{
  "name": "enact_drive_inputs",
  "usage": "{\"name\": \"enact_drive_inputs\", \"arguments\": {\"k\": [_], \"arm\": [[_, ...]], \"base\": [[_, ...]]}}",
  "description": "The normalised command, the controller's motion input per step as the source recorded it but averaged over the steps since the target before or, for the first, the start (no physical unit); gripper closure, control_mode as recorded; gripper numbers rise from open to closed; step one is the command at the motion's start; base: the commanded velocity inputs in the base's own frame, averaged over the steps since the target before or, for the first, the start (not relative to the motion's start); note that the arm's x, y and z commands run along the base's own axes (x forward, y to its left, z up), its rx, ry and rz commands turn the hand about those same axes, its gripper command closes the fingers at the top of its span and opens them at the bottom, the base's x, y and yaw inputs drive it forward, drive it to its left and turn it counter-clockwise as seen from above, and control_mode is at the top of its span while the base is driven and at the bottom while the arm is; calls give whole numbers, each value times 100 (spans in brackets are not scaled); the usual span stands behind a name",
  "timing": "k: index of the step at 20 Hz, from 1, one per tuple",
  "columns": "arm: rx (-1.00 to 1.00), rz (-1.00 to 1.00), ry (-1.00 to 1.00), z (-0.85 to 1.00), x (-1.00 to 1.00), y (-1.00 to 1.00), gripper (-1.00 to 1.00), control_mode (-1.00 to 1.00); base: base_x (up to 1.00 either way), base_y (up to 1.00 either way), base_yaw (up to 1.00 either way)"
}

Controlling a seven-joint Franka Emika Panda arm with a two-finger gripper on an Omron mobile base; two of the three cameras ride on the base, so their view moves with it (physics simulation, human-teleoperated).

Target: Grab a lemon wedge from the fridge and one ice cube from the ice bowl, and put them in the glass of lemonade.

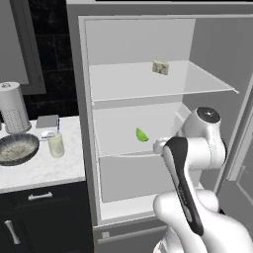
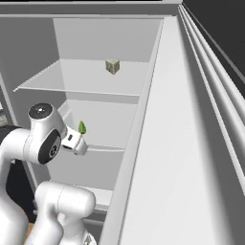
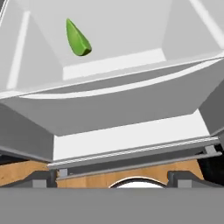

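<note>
The fridge (image 1: 87,163) stands open, its white shelves showing. The lemon wedge (image 1: 142,134) (image 2: 82,127) (image 3: 77,38), small and yellow-green, lies on the middle shelf. My gripper (image 3: 113,180) is open with nothing between its fingertips (image 3: 43,179). It hovers at the front edge of that shelf, just right of the wedge and short of it. The hand (image 1: 160,146) (image 2: 75,141) is partly hidden by my arm. On the counter to the left stand the glass of lemonade (image 1: 56,145) and the dark-grey ice bowl (image 1: 17,148).
A pale speckled cube (image 1: 160,67) (image 2: 112,66) sits on the upper shelf. A paper-towel roll (image 1: 13,107) and a small grey box (image 1: 47,122) stand behind the bowl and glass. The open fridge door (image 2: 191,143) walls off the right side. Dark cabinets (image 1: 39,217) lie below the counter.
</note>
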Motion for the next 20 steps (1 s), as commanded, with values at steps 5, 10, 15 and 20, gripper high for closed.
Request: {"name": "enact_drive_inputs", "arguments": {"k": [5, 10, 15, 20], "arm": [[-3, 4, -5, -13, 65, 23, -100, -100], [0, 1, 0, -11, 73, -1, -100, -100], [-1, 9, 0, -30, 55, -4, -100, -100], [-3, 19, 0, -32, 44, 0, -100, -100]], "base": [[0, 0, 0], [0, 0, 0], [0, 0, 0], [0, 0, 0]]}}
